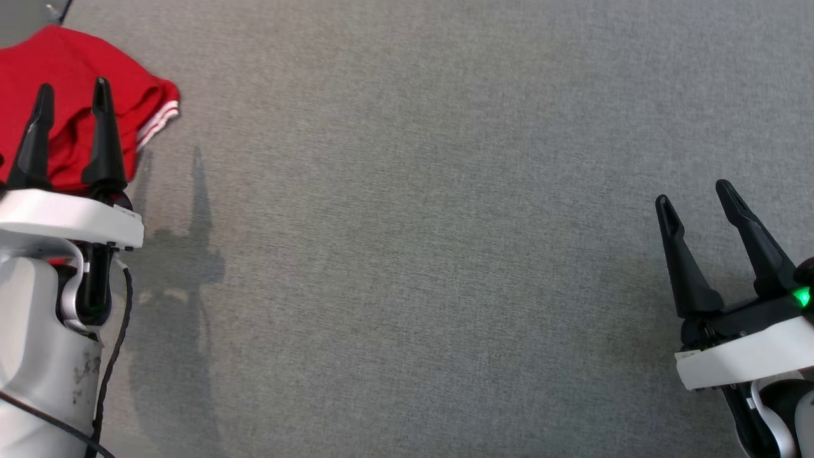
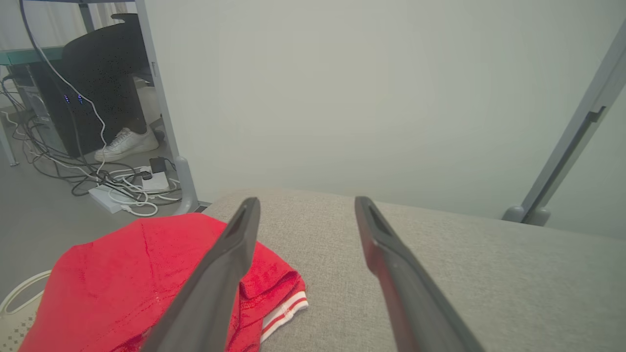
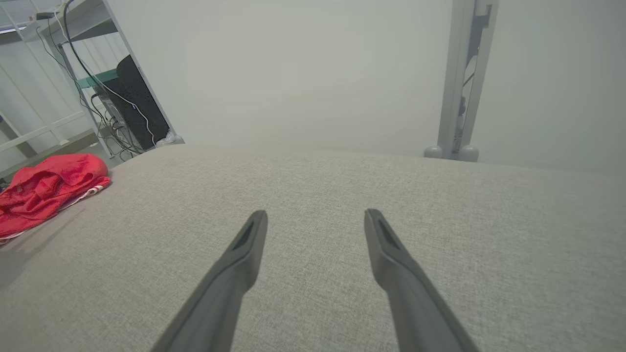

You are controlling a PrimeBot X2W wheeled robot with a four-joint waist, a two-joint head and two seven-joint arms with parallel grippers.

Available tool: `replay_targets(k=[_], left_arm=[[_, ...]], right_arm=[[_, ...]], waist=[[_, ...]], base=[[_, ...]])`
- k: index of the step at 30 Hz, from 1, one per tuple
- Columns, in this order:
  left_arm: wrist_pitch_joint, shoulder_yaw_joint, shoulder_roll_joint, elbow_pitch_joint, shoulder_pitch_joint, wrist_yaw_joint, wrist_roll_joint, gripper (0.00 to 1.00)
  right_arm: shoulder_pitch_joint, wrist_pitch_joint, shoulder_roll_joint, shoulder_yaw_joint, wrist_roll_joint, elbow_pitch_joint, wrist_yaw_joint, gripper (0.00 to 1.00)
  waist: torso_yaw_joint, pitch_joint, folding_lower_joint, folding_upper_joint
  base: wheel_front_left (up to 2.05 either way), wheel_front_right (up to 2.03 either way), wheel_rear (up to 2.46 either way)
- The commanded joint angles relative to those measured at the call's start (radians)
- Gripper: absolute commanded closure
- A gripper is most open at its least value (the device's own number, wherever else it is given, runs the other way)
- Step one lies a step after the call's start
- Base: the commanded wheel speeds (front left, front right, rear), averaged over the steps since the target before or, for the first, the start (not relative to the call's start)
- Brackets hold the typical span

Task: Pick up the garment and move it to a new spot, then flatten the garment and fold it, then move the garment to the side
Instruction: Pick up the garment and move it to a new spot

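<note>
1. One garment [image 1: 70, 70]: red knit cloth, crumpled into soft folds, with a ribbed hem [image 1: 156, 124] striped white and red. It lies at the far left corner of the surface, part of it draped over the edge in the left wrist view.
2. One surface [image 1: 407, 254]: grey woven fabric with a fine, even grain, flat, with a rounded far edge.
3. One left gripper [image 1: 73, 87]: two long dark tapered fingers on a white wrist plate. The jaws are spread wide and hold nothing. It is poised by the garment's near edge, one finger [image 2: 230, 259] crossing the red cloth in its own wrist view; whether it touches cannot be told.
4. One right gripper [image 1: 693, 192]: the same form, jaws spread wide and empty, over bare fabric at the right, well apart from the garment.
5. Two grey metal posts [image 3: 459, 78], smooth and straight, standing beyond the far edge.
6. Several cables [image 2: 122, 190], white and black, tangled on the floor beside a perforated black case [image 2: 102, 83].
7. One white shoe [image 2: 126, 143] on a person's foot, near the cables.
</note>
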State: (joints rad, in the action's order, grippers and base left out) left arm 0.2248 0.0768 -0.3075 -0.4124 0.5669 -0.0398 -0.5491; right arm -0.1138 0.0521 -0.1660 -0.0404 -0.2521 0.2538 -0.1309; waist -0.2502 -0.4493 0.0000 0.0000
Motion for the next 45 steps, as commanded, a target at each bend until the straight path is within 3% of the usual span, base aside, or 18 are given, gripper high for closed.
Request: replay_targets(k=[1, 7, 15, 16, 17, 18, 26, 31, 40, 45], left_arm=[[-0.008, 0.0, -0.011, -0.038, 0.035, -0.013, -0.01, 0.0], [-0.075, 0.022, -0.037, -0.303, 0.162, -0.059, -0.039, 0.0], [-0.161, 0.048, -0.056, -0.56, 0.263, -0.075, -0.057, 0.0], [-0.157, 0.052, -0.057, -0.578, 0.27, -0.077, -0.054, 0.12], [-0.137, 0.052, -0.063, -0.589, 0.28, -0.078, -0.049, 0.76], [-0.129, 0.052, -0.064, -0.602, 0.287, -0.079, -0.05, 1.0], [-0.005, 0.07, -0.081, -0.654, 0.315, -0.069, -0.013, 1.0], [0.033, 0.07, -0.095, -0.618, 0.314, -0.066, 0.005, 1.0], [0.042, 0.009, -0.105, -0.376, 0.206, -0.043, 0.041, 1.0], [0.041, -0.022, -0.079, -0.211, 0.092, -0.018, 0.057, 1.0]], right_arm=[[-0.018, -0.008, -0.007, -0.001, -0.007, 0.0, 0.0, 0.0], [-0.049, -0.023, -0.017, -0.023, -0.014, -0.026, 0.0, 0.0], [-0.071, -0.033, -0.027, -0.038, -0.017, -0.047, 0.0, 0.0], [-0.072, -0.034, -0.028, -0.038, -0.017, -0.049, 0.0, 0.0], [-0.072, -0.036, -0.028, -0.038, -0.017, -0.052, 0.0, 0.0], [-0.072, -0.038, -0.028, -0.037, -0.018, -0.057, 0.0, 0.0], [-0.049, -0.049, -0.017, -0.03, -0.024, -0.083, 0.0, 0.0], [-0.025, -0.056, -0.009, -0.024, -0.03, -0.097, 0.0, 0.0], [0.01, -0.072, 0.01, -0.011, -0.031, -0.11, 0.0, 0.0], [0.039, -0.071, 0.013, -0.013, -0.027, -0.119, 0.0, 0.0]], waist=[[0.059, -0.071, 0.0, 0.0], [0.085, -0.11, 0.0, 0.0], [0.099, -0.127, 0.0, 0.0], [0.099, -0.126, 0.0, 0.0], [0.099, -0.125, 0.0, 0.0], [0.099, -0.122, 0.0, 0.0], [0.089, -0.062, 0.0, 0.0], [0.083, 0.003, 0.0, 0.0], [0.087, 0.117, 0.0, 0.0], [0.096, 0.189, 0.0, 0.0]], base=[[0.0, 0.0, 0.0], [0.0, 0.0, 0.0], [0.0, 0.0, 0.0], [0.0, 0.0, 0.0], [0.0, 0.0, 0.0], [0.0, 0.0, 0.0], [0.0, 0.0, 0.0], [0.0, 0.0, 0.0], [0.0, 0.0, 0.0], [0.0, 0.0, 0.0]])
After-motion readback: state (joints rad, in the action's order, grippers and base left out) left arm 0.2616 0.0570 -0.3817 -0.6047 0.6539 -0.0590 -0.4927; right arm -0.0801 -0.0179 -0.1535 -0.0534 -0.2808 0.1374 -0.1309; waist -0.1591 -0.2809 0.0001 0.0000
